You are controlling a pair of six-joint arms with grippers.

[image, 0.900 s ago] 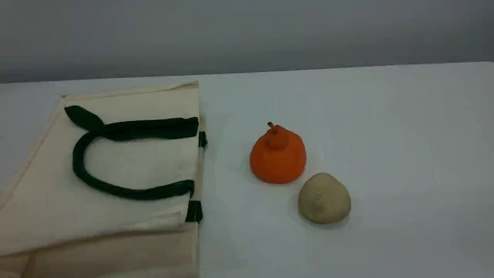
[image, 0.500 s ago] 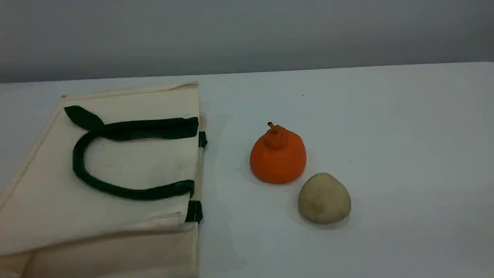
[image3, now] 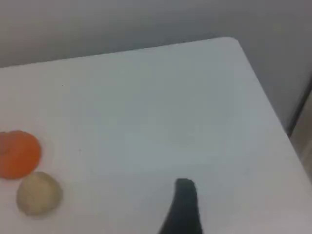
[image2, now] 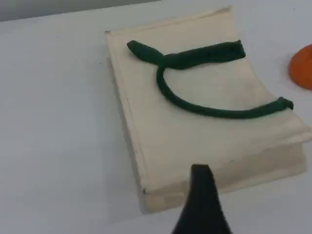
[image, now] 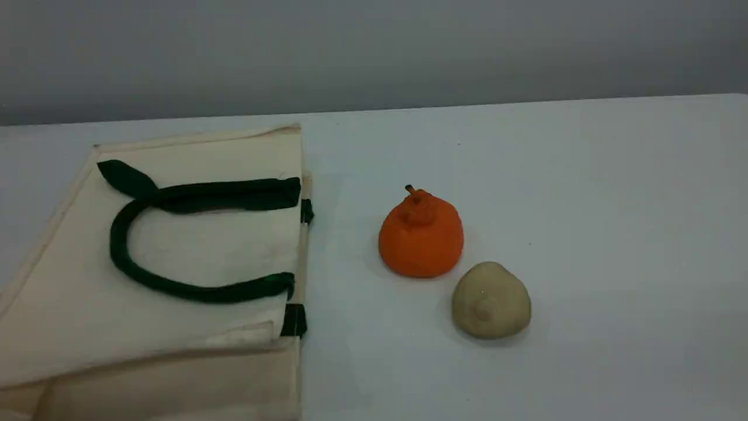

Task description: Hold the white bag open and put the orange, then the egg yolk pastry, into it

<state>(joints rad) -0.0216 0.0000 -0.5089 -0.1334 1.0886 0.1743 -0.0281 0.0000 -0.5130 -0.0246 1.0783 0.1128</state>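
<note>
The white bag lies flat at the table's left, its mouth edge facing right and a dark green handle folded back on top. To its right stands the orange, with the egg yolk pastry just in front and to the right of it. Neither arm shows in the scene view. My left gripper hovers above the near edge of the white bag, holding nothing. My right gripper hangs over bare table, well right of the orange and pastry, also holding nothing.
The white table ends at a grey wall behind. Its far right corner and right edge show in the right wrist view, with a drop beyond.
</note>
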